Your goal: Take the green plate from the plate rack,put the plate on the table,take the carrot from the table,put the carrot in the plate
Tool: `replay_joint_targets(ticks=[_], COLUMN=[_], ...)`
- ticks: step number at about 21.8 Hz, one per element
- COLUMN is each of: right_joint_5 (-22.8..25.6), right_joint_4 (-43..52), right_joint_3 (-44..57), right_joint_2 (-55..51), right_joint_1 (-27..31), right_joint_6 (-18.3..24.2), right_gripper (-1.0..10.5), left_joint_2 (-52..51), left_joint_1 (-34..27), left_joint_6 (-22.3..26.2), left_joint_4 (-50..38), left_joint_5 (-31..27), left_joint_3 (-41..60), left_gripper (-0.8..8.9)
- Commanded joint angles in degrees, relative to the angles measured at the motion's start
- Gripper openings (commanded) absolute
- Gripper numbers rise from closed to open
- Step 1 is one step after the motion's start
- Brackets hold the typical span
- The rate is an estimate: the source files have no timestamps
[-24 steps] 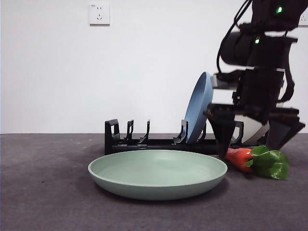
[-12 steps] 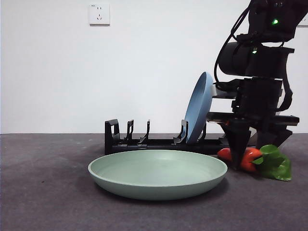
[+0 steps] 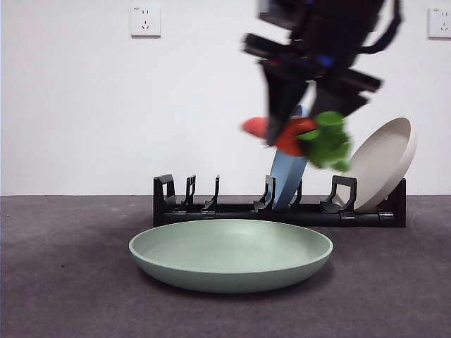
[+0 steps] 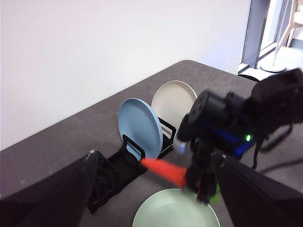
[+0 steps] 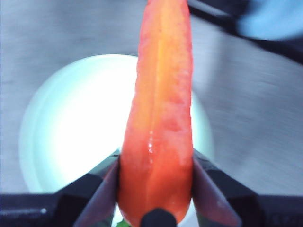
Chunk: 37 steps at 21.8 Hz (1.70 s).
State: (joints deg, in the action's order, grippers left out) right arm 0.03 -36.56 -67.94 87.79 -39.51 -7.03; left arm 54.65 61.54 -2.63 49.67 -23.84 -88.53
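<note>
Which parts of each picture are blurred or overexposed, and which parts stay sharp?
Front view: the right gripper and the carrot are motion-blurred; the green plate and plate rack are sharp. Right wrist view: the plate glares almost white and the table is streaked. Left wrist view: the other arm is slightly soft.

A stubby orange-red toy carrot (image 3: 285, 135) with bright green crinkled leaves; a pale sage-green round plate (image 3: 230, 253); a low black plastic rack (image 3: 278, 210); a dark grey mottled table (image 3: 63, 282).
</note>
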Motion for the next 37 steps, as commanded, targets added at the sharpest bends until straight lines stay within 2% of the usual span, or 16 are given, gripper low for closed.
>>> replay_joint_targets(ticks=[1, 6, 10, 14, 17, 21, 22, 25, 29, 37], right_joint_5=[-0.1, 0.1, 0.3, 0.3, 0.4, 0.3, 0.4, 0.6, 2.2, 1.8], right_joint_4=[2.2, 3.2, 3.1, 3.1, 3.0, 2.8, 2.4, 1.2, -0.9, -16.6], right_joint_3=[0.2, 0.2, 0.2, 0.2, 0.2, 0.2, 0.2, 0.2, 0.2, 0.2], right_joint_2=[2.4, 11.5, 18.4, 20.2, 20.1, 19.7, 19.4, 15.8, 5.4, -17.9], right_joint_1=[-3.5, -8.0, -8.2, -8.5, -8.7, -8.7, -8.7, -8.7, -8.7, -8.7], right_joint_6=[-2.4, -3.5, -3.7, -3.7, -4.0, -4.1, -4.1, -4.1, -4.1, -4.1], right_gripper=[-0.2, -0.2, -0.2, -0.1, 1.4, 4.4, 4.8, 4.8, 4.8, 4.7], left_joint_2=[-0.1, -0.1, -0.1, -0.1, -0.1, -0.1, -0.1, -0.1, -0.1, -0.1], left_joint_1=[-0.2, -0.2, -0.2, -0.2, -0.2, -0.2, -0.2, -0.2, -0.2, -0.2], left_joint_6=[-0.4, -0.4, -0.4, -0.4, -0.4, -0.4, -0.4, -0.4, -0.4, -0.4], left_joint_4=[-0.2, 1.2, 2.0, 3.4, 3.5, 3.6, 3.6, 3.6, 3.7, 7.8], left_joint_5=[-0.1, -0.1, -0.1, -0.1, -0.1, -0.1, -0.1, -0.1, -0.1, 0.0], left_joint_3=[0.2, 0.2, 0.2, 0.2, 0.2, 0.2, 0.2, 0.2, 0.2, 0.2], left_gripper=[4.09, 4.09, 4.09, 4.09, 4.09, 4.09, 4.09, 4.09, 4.09, 4.08])
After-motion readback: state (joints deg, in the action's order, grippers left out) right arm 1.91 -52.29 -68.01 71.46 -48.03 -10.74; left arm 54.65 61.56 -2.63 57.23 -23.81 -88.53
